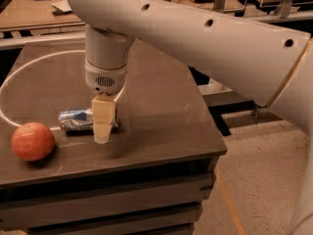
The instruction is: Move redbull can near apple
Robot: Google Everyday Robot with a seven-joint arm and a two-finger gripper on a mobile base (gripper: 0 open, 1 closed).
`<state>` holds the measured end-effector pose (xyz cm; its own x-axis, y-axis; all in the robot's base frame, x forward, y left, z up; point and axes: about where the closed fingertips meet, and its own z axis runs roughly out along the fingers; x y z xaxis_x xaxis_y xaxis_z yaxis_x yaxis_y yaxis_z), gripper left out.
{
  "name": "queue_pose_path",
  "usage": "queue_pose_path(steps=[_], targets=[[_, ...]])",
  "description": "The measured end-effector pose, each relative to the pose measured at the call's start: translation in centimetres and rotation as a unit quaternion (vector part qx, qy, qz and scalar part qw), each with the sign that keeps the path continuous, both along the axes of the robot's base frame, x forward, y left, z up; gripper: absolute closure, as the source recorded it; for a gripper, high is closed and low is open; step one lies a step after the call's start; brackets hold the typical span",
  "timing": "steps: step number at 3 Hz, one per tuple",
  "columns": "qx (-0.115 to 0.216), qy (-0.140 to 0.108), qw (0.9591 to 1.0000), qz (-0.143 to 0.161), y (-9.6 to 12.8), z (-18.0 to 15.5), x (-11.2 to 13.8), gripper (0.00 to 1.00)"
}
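Observation:
The redbull can (75, 120) lies on its side on the dark table (161, 111), at the front left. The apple (33, 141) sits left of it near the table's front edge, a short gap away. My gripper (104, 129) reaches straight down over the can's right end. Its near cream finger (103, 115) stands in front of the can and the far finger is hidden behind it. The gripper is open around the can. The white arm spans the top of the view.
A white cable (29, 62) loops across the table's left half. The table's right edge (215, 136) drops to a speckled floor (259, 180). Desks with clutter (44, 9) stand behind the table.

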<state>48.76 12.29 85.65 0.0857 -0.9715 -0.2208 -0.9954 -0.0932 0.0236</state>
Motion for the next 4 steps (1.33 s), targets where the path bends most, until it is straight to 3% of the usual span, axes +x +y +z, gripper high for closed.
queue_pose_path(steps=[1, 2, 3, 4], targets=[[0.012, 0.0, 0.9998, -0.015, -1.6, 1.5, 0.6, 0.0], [0.044, -0.012, 0.998, -0.043, -5.0, 3.3, 1.5, 0.0], [0.081, -0.029, 0.9911, -0.102, -11.5, 5.1, 3.0, 0.0], [0.104, -0.037, 0.9848, -0.134, -15.5, 6.0, 3.6, 0.0]])
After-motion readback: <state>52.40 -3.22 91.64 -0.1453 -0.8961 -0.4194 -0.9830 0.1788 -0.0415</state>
